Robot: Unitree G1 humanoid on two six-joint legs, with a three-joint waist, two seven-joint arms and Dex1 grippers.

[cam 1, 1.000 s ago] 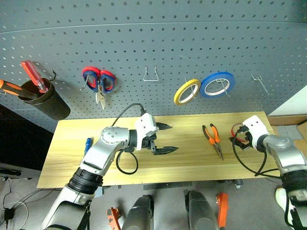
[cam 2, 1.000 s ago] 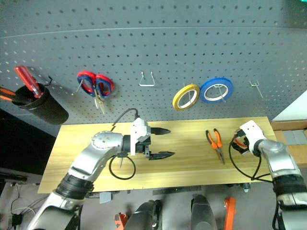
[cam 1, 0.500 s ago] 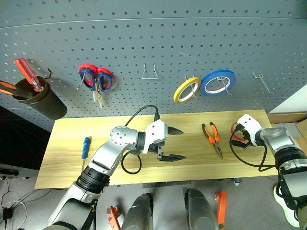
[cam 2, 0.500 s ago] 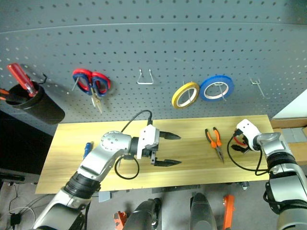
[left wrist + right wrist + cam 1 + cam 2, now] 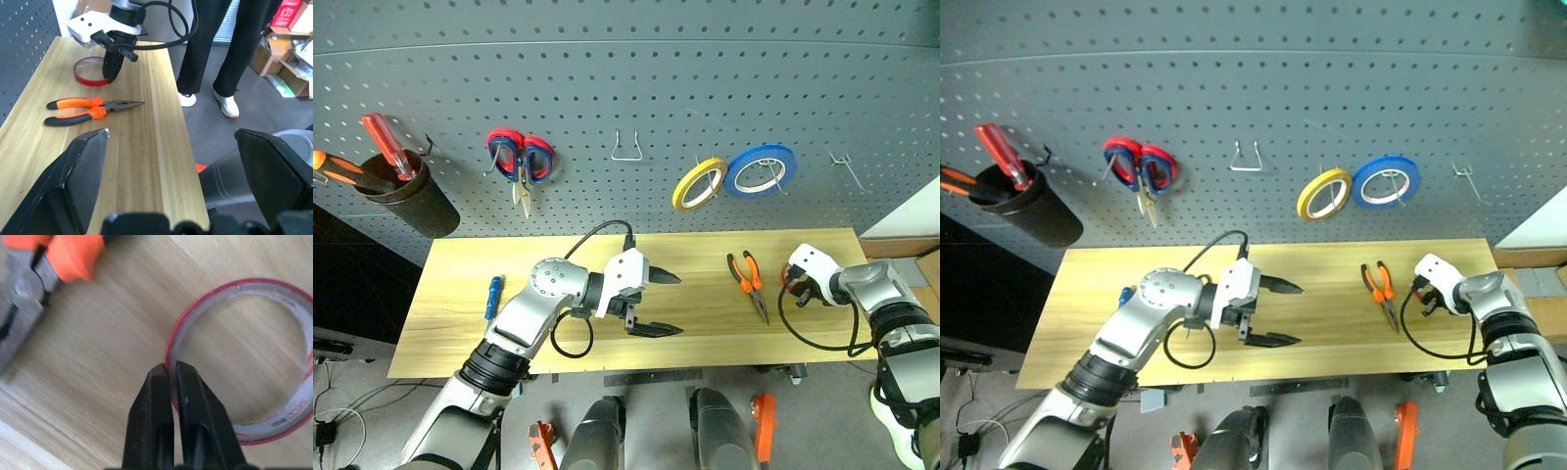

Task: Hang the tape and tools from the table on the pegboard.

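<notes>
Right now the red tape ring (image 5: 274,357) is lying flat on the bench (image 5: 705,323) near its right end, and the right gripper (image 5: 172,374) is pinching the ring's near wall, one finger inside the ring and one outside, clenched on the thin band. In the left wrist view the same grip is showing from the side: the black fingers (image 5: 111,66) are coming down onto the ring's edge while the ring is still resting on the wood.

Just beside the ring, toward the middle of the bench, the pliers (image 5: 749,282) with orange-and-black handles are lying flat, handles toward the pegboard (image 5: 626,78) and nose toward the front edge. They are not touching the ring. Farther off, near the left end of the bench, the blue-handled screwdriver (image 5: 492,296) is lying on the wood, partly beside the left arm.

The left gripper (image 5: 661,304) is hovering above the middle of the bench with its fingers spread wide and nothing between them, pointing toward the right.

On the pegboard behind, a yellow roll (image 5: 696,184) and a blue roll (image 5: 760,170) are hanging side by side above the pliers. A bare wire hook (image 5: 626,149) is sitting to their left, then the red-and-blue scissors (image 5: 520,163). At the far left a black cup (image 5: 411,201) is holding a red-handled screwdriver (image 5: 387,132). In the left wrist view a person's legs (image 5: 215,49) are standing on the floor past the bench's end.
</notes>
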